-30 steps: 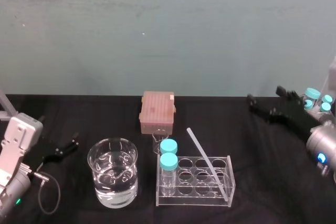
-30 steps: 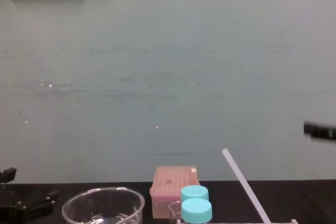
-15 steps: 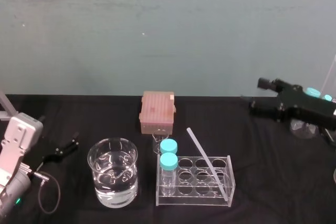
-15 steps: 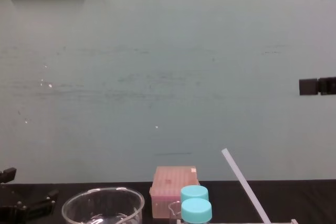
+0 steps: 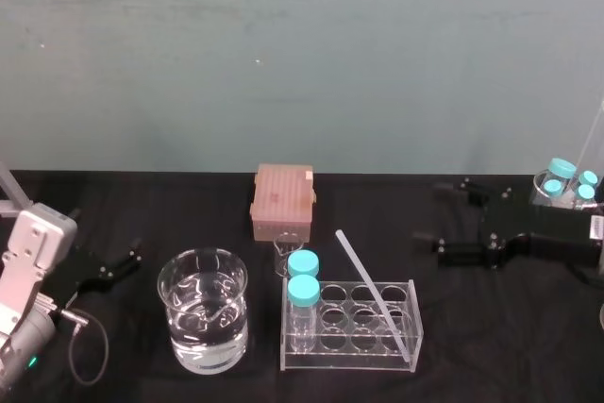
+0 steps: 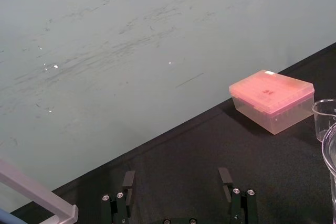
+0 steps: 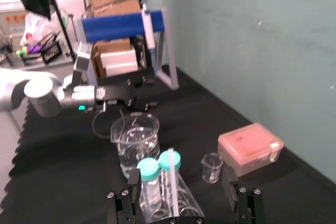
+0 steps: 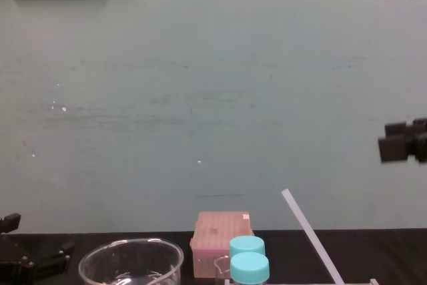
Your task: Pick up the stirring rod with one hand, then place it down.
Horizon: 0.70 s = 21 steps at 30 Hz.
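Fingers [image 6: 128,180] of the left gripper [image 5: 118,266] are seen spread apart, low at the far left. Further right, past the water beaker [image 5: 203,327], the stirring rod [image 5: 373,294] is leaned in the clear rack [image 5: 416,313] — lower end in the front right cell. The right gripper [image 5: 442,220] is held apart to the right of it, fingers also spread.

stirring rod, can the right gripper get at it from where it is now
Probably yes. The right gripper hangs with open jaws to the right of the stirring rod, whose upper part leans free above the rack, and nothing stands between them.
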{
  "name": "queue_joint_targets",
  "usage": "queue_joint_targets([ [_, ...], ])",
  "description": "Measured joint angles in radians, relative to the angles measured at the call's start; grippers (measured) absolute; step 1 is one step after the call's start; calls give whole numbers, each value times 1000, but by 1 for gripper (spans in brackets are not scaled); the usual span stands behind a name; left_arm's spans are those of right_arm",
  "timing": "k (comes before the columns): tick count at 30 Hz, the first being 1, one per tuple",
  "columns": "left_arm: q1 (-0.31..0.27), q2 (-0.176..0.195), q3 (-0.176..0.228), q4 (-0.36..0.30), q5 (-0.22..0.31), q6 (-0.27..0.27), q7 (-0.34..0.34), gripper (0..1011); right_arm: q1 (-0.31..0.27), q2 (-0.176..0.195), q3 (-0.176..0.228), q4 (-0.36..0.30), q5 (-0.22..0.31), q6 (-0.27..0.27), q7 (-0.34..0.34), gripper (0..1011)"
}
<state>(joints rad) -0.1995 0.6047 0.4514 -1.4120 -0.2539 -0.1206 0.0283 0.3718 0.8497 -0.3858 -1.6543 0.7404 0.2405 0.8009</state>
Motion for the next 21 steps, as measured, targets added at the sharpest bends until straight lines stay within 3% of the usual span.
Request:
queue_joint_targets([
  [10, 0, 0, 0, 0, 0, 0, 0, 1005, 62, -6, -118, 20, -68, 37, 21, 1003],
  [14, 0, 0, 0, 0, 0, 0, 0, 1005, 83, -9, -147, 28, -86, 42, 31, 1003],
  [21, 0, 0, 0, 0, 0, 0, 0, 1005, 148, -34, -218, 63, -134, 61, 44, 1003],
])
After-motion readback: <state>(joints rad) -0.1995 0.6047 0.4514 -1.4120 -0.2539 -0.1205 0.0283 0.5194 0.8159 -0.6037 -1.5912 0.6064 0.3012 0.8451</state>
